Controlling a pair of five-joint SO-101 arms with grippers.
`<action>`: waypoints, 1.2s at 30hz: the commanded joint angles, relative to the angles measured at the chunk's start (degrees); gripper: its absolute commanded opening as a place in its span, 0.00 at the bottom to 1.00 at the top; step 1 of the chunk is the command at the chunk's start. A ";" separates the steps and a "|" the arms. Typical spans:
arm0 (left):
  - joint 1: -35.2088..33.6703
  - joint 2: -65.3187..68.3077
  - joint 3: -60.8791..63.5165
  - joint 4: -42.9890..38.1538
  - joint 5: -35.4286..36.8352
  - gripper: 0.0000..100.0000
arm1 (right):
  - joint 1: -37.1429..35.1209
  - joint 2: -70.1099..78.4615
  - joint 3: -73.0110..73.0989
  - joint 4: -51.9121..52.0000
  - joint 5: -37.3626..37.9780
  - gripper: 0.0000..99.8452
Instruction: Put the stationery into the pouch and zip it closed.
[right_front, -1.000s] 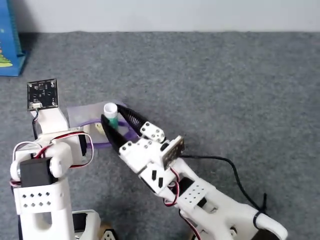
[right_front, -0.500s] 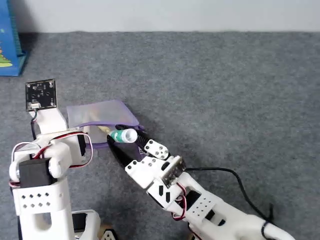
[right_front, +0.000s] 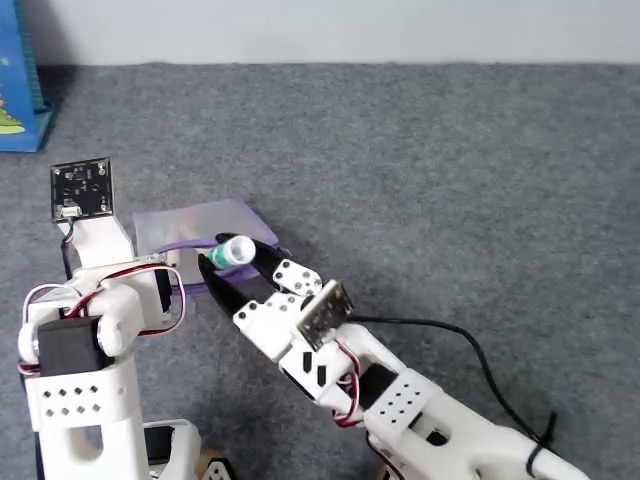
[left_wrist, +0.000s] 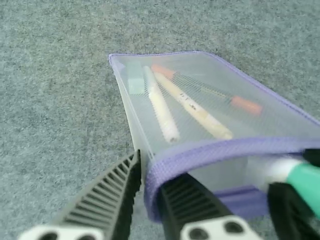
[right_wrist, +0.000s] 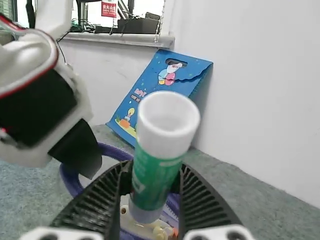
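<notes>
A translucent pouch (right_front: 195, 228) with a purple zip rim lies on the grey carpet, with several pens (left_wrist: 192, 107) inside it. My left gripper (left_wrist: 147, 167) is shut on the pouch's purple rim (left_wrist: 210, 150), pinching one end of the mouth. My right gripper (right_front: 236, 264) is shut on a green glue stick (right_front: 232, 251) with a white cap, which sits tilted at the pouch mouth. In the right wrist view the glue stick (right_wrist: 159, 155) stands between the fingers above the purple rim (right_wrist: 67, 176). The glue stick (left_wrist: 295, 175) also shows beside the rim in the left wrist view.
A blue picture folder (right_front: 18, 80) leans against the wall at the far left, also seen as the folder (right_wrist: 160, 95) behind the glue stick. A black cable (right_front: 440, 330) trails from the right arm. Open carpet (right_front: 460, 180) stretches to the right.
My right gripper drew the glue stick back from over the pouch, tipping it over, then pushed it forward again to the pouch mouth. The left arm kept still on the rim.
</notes>
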 joint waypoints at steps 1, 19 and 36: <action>-0.26 -0.35 -0.66 0.09 0.26 0.01 | 0.04 3.03 -5.80 0.31 0.00 0.01; -0.26 -0.35 -0.66 0.18 0.26 0.01 | 2.51 13.58 -13.89 9.98 0.18 0.19; -0.18 -0.35 -0.66 0.09 0.26 0.01 | 2.86 -13.85 -22.95 47.34 -7.65 0.19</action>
